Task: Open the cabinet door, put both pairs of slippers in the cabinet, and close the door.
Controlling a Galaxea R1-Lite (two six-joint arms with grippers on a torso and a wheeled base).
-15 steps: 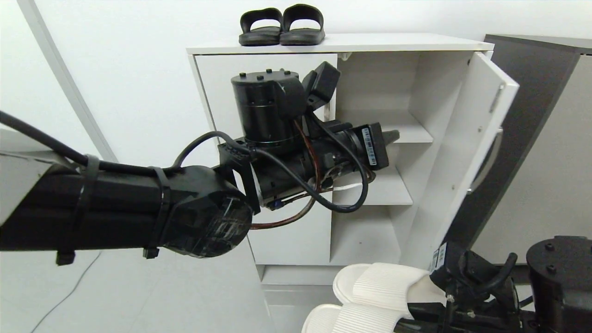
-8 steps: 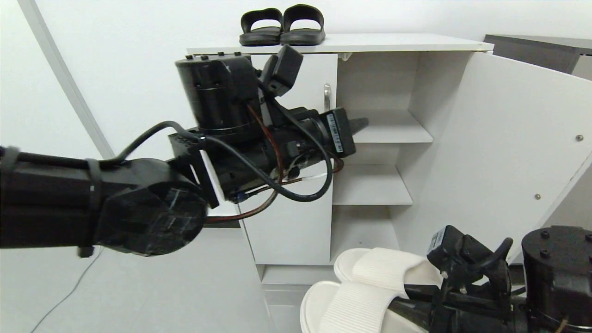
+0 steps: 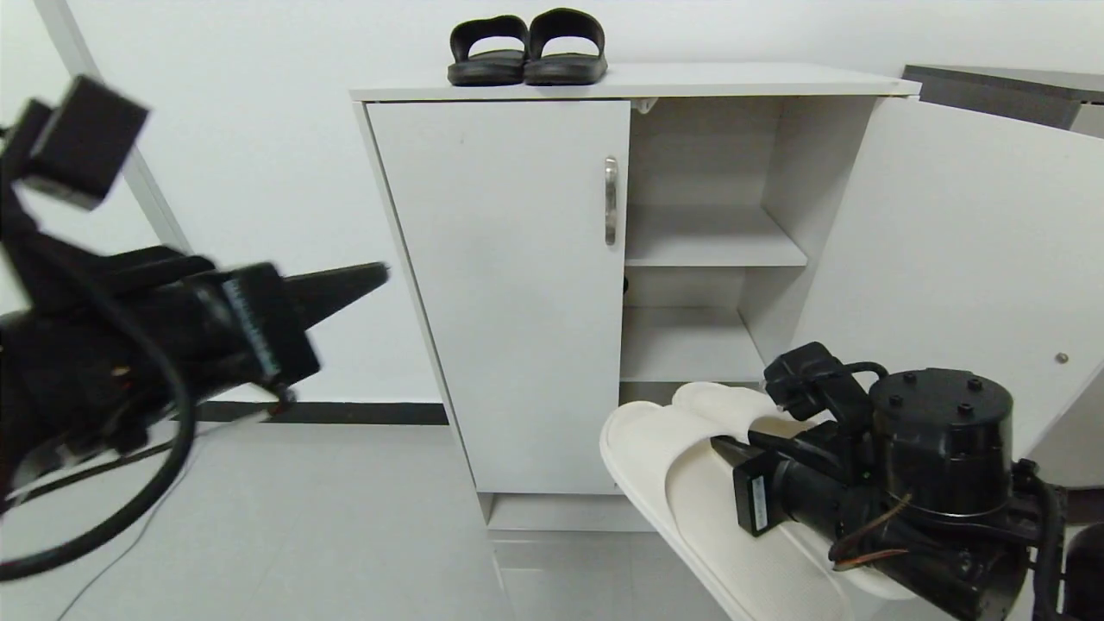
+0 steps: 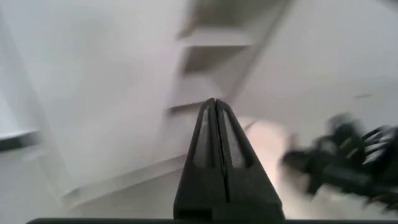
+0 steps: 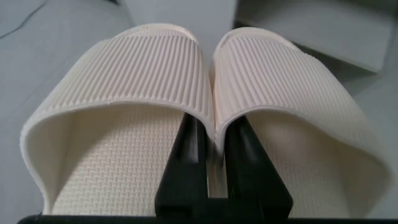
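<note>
Right gripper (image 5: 211, 158) has the white slippers (image 3: 677, 466), its fingers clamped on the two inner edges where the pair meets side by side, and it holds them low in front of the cabinet (image 3: 733, 79), just before the open right-hand bay! The right door (image 3: 949, 259) is swung wide and the left door (image 3: 509, 302) is closed. Left gripper (image 3: 371, 278) hangs off to the cabinet's left, fingers pressed together, empty. The black slippers (image 3: 526, 52) sit on the cabinet top.

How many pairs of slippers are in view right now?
2. The black pair sits on top of the cabinet; the white pair is pinched in the right gripper, low before the open compartment. The shut left door could hide more.
</note>
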